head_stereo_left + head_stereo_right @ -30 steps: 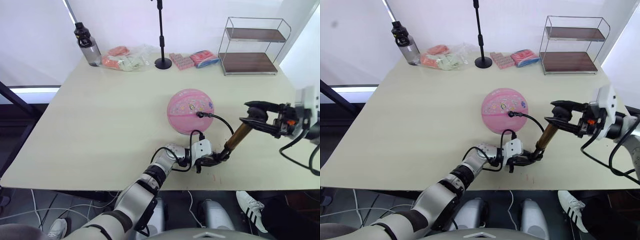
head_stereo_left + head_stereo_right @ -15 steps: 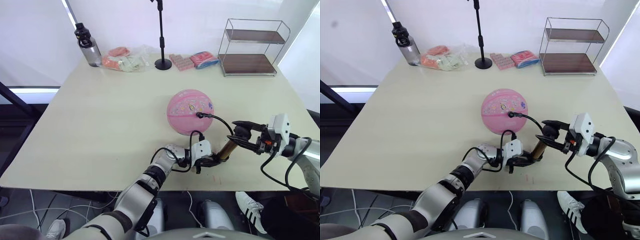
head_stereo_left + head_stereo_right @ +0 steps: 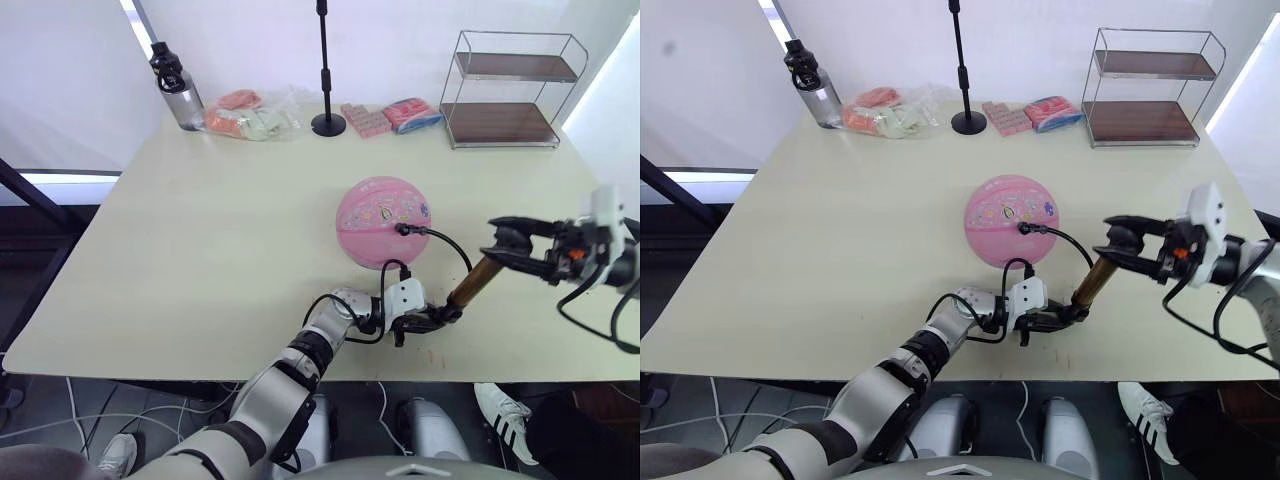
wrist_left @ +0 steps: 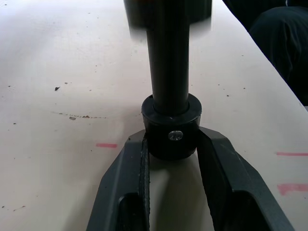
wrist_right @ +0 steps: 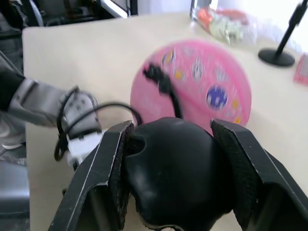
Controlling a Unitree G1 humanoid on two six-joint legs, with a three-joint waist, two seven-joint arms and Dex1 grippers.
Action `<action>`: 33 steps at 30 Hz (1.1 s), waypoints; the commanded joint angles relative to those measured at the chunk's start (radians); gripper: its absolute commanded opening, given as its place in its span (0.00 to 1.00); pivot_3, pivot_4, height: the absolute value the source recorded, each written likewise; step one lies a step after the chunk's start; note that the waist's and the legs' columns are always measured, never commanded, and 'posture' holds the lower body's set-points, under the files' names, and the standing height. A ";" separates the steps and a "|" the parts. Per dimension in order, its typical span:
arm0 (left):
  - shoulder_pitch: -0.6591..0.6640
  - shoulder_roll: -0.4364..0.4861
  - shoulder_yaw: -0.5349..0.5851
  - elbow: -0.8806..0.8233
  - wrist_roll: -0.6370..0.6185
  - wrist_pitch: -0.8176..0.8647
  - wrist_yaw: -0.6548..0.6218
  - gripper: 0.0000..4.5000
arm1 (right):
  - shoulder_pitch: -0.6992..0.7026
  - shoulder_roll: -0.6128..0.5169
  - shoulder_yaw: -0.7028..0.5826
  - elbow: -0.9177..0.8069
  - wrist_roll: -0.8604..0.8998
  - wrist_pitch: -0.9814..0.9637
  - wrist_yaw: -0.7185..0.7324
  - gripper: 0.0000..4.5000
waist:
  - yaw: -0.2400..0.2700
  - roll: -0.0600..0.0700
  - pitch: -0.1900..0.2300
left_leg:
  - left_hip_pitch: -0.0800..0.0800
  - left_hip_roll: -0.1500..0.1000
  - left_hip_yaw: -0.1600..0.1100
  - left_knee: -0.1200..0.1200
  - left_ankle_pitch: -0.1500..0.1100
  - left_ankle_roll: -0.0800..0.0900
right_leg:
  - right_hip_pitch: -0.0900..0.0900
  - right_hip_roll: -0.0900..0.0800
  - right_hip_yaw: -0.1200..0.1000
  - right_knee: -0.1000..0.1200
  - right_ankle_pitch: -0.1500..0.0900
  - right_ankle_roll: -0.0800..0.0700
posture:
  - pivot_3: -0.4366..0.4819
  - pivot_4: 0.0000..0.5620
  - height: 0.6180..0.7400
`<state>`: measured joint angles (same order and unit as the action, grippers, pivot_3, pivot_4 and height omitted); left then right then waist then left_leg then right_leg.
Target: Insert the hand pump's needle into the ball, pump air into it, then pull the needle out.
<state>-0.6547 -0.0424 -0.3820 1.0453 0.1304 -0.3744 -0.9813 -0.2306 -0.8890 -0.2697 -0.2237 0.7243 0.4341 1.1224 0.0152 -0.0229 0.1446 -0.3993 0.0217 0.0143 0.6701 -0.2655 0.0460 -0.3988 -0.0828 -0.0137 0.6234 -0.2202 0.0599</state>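
**Pump handle drawn back up — mid-pumping stroke**

Change: half a second ago the right gripper (image 3: pixel 505 243) sat low and close to the pump's base, with little barrel showing. Now it is raised and farther toward the right edge of the surface (image 3: pixel 200 260), and more of the gold-bronze barrel of the hand pump (image 3: pixel 472 283) shows below it. A second ago it stood about this high too. Judgement: that is one down-and-up cycle, so air is going in; the pumping step is under way and pulling the needle out is not yet due.

Right gripper: fingers pressed around the black T-handle (image 5: pixel 175 180), one on each side, in firm contact.

Left gripper (image 3: pixel 425 320): near the front edge, fingers narrowly spread and pinching the pump's black base cap (image 4: pixel 171 127), bracing it against the surface. The pump leans up from there toward the right.

Ball (image 3: pixel 382 222): pink, resting near mid-surface, just behind the left gripper. The black hose (image 3: pixel 440 240) arcs from the pump to a black fitting on the ball's right side; the needle itself is too small to make out, presumably seated.
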 commanded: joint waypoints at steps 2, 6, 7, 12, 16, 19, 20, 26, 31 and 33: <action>0.041 0.032 -0.027 0.066 0.052 0.043 -0.005 0.22 | -0.088 -0.061 -0.117 -0.042 0.136 0.093 -0.003 0.45 | -0.001 0.002 0.001 | 0.000 0.000 0.000 0.000 0.000 0.000 | 0.000 0.000 0.000 0.000 0.000 0.000 | 0.48 0.27 1.00; 0.042 0.033 -0.028 0.065 0.052 0.043 -0.005 0.22 | -0.171 -0.119 -0.161 -0.033 0.223 0.195 -0.013 0.45 | -0.001 0.003 0.002 | 0.000 0.000 0.000 0.000 0.000 0.000 | 0.000 -0.001 0.000 0.000 0.000 0.000 | 0.48 0.27 1.00; 0.042 0.033 -0.028 0.065 0.052 0.043 -0.005 0.22 | -0.189 -0.130 -0.169 -0.028 0.238 0.214 -0.015 0.45 | -0.001 0.004 0.004 | 0.000 0.000 0.001 0.000 0.000 0.000 | 0.000 -0.001 0.000 0.000 0.000 0.000 | 0.48 0.27 1.00; 0.041 0.033 -0.028 0.067 0.053 0.042 -0.004 0.22 | -0.289 -0.177 -0.198 0.001 0.301 0.289 -0.029 0.45 | 0.000 0.005 0.004 | -0.001 0.000 0.000 0.000 0.000 0.000 | -0.002 -0.001 0.000 0.000 0.000 0.000 | 0.48 0.27 1.00; 0.039 0.033 -0.028 0.070 0.053 0.041 -0.004 0.22 | -0.338 -0.177 -0.208 0.008 0.327 0.334 -0.043 0.45 | 0.000 0.009 0.006 | -0.013 -0.001 0.002 0.002 0.000 0.000 | -0.013 -0.002 0.002 0.002 0.003 0.004 | 0.48 0.27 1.00; 0.039 0.032 -0.030 0.070 0.053 0.040 -0.005 0.22 | -0.287 -0.147 -0.195 -0.037 0.317 0.350 -0.040 0.45 | 0.001 0.009 0.006 | -0.017 -0.004 0.002 0.003 0.000 0.000 | -0.017 -0.002 0.002 0.002 0.004 0.006 | 0.48 0.27 1.00; 0.039 0.030 -0.030 0.070 0.052 0.041 -0.004 0.22 | -0.240 -0.132 -0.176 -0.061 0.289 0.335 -0.033 0.45 | 0.001 0.009 0.006 | -0.017 -0.004 0.002 0.003 0.000 0.000 | -0.017 -0.002 0.002 0.002 0.004 0.006 | 0.48 0.27 1.00; 0.040 0.029 -0.029 0.069 0.054 0.042 0.000 0.22 | -0.058 -0.031 -0.093 -0.120 0.116 0.162 -0.033 0.45 | -0.002 0.005 0.001 | -0.013 -0.003 -0.001 0.002 0.000 0.001 | -0.012 0.000 0.000 0.002 0.004 0.006 | 0.48 0.27 1.00; 0.043 0.031 -0.030 0.067 0.055 0.042 0.001 0.22 | 0.046 0.028 -0.038 -0.117 0.038 0.075 -0.020 0.45 | -0.003 0.001 -0.001 | -0.002 -0.001 0.001 0.002 0.000 0.001 | -0.004 0.002 0.001 0.002 0.001 0.002 | 0.48 0.27 1.00; 0.044 0.033 -0.029 0.066 0.055 0.042 0.000 0.22 | 0.091 0.064 0.000 -0.099 -0.012 0.017 -0.022 0.45 | -0.003 -0.005 -0.005 | 0.003 0.001 0.000 0.001 0.000 0.000 | 0.001 0.003 0.001 0.002 0.000 0.001 | 0.48 0.27 1.00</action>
<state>-0.6513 -0.0299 -0.3883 1.0430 0.1452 -0.3785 -0.9667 -0.1944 -0.8425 -0.3521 -0.3428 0.7746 0.4722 1.0840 0.0119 -0.0275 0.1398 -0.3964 0.0227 0.0141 0.6709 -0.2657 0.0464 -0.3981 -0.0788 -0.0132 0.6252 -0.2204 0.0603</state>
